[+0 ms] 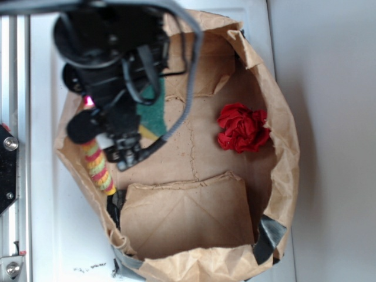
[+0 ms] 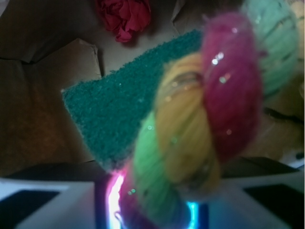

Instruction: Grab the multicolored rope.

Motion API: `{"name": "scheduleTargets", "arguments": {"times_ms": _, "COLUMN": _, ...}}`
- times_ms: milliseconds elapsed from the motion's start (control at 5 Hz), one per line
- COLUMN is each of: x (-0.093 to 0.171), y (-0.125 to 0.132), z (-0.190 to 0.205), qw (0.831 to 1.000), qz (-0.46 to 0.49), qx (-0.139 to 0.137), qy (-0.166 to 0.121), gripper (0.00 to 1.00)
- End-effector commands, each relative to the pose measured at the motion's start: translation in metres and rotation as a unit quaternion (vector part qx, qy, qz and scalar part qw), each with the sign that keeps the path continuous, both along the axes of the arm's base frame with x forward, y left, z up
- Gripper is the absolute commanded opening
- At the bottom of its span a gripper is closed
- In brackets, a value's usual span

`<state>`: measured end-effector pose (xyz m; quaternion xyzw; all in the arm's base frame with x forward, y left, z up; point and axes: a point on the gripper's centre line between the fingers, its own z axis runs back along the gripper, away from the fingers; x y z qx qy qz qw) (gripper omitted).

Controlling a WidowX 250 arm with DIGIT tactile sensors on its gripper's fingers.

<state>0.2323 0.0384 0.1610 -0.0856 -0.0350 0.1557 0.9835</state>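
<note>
The multicolored rope (image 1: 98,167) is a thick twisted cord of red, yellow and pale green strands, and one end pokes out below my gripper (image 1: 92,141) at the left side of the paper bag (image 1: 289,158). In the wrist view the rope (image 2: 200,119) fills the middle, blurred and very close, and runs up to the right from between the two white fingers (image 2: 47,205). My gripper (image 2: 152,210) is shut on the rope at its lower end. The black arm hides the rest of the rope in the exterior view.
A green sponge (image 1: 151,111) (image 2: 114,109) lies on the bag floor just right of the gripper. A red cloth ball (image 1: 242,127) (image 2: 125,16) sits at the right. A folded paper flap (image 1: 188,217) covers the front. A metal rail (image 1: 14,117) runs along the left.
</note>
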Motion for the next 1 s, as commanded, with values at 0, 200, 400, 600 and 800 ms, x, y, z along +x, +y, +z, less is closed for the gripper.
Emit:
{"name": "scheduleTargets", "arguments": {"times_ms": 0, "x": 0.021, "y": -0.002, "z": -0.006, "qw": 0.998, "qz": -0.061, "qx": -0.009, "qy": -0.025, "gripper": 0.00}}
{"name": "scheduleTargets", "arguments": {"times_ms": 200, "x": 0.033, "y": -0.012, "z": -0.016, "qw": 0.996, "qz": -0.083, "qx": 0.020, "qy": -0.027, "gripper": 0.00}}
{"name": "scheduleTargets", "arguments": {"times_ms": 400, "x": 0.040, "y": -0.027, "z": -0.013, "qw": 0.994, "qz": -0.092, "qx": 0.038, "qy": -0.037, "gripper": 0.00}}
{"name": "scheduleTargets", "arguments": {"times_ms": 600, "x": 0.032, "y": -0.044, "z": -0.012, "qw": 0.994, "qz": -0.095, "qx": 0.040, "qy": -0.040, "gripper": 0.00}}
{"name": "scheduleTargets", "arguments": {"times_ms": 800, "x": 0.031, "y": -0.043, "z": -0.015, "qw": 0.994, "qz": -0.091, "qx": 0.042, "qy": -0.040, "gripper": 0.00}}
